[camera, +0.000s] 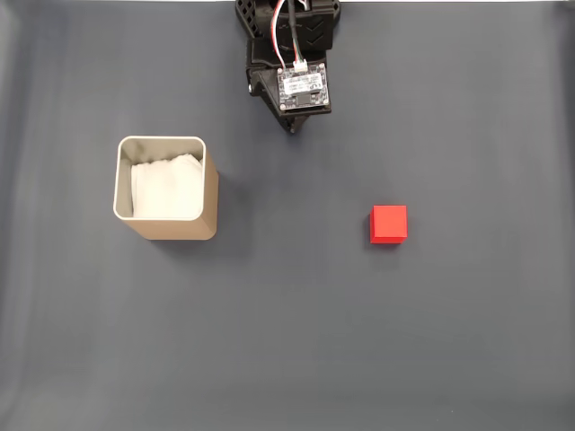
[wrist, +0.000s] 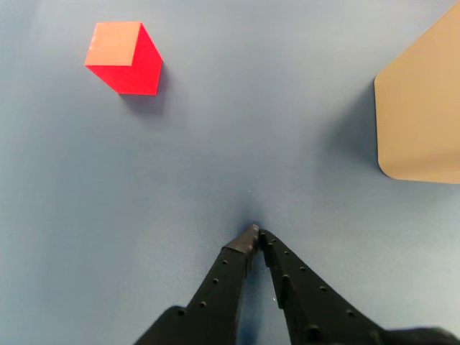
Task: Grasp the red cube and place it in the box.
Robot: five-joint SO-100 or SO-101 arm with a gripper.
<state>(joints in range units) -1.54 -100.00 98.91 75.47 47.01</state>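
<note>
the red cube (camera: 389, 224) looks light, rigid and matte, best pinched across two opposite flat faces once the closed claw (wrist: 256, 234) opens.

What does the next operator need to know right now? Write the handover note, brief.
Gripper: shut, holding nothing, tips together above the bare grey table, near the arm's base at the top of the fixed view.
Red cube: on the table, right of centre in the fixed view, untouched, clear of the gripper.
Box: upright on the left in the fixed view, white lining inside, no cube in it.
Done: nothing yet.
Left: open the jaws, reach to the cube, grasp it, carry it across to the box and drop it in.
</note>
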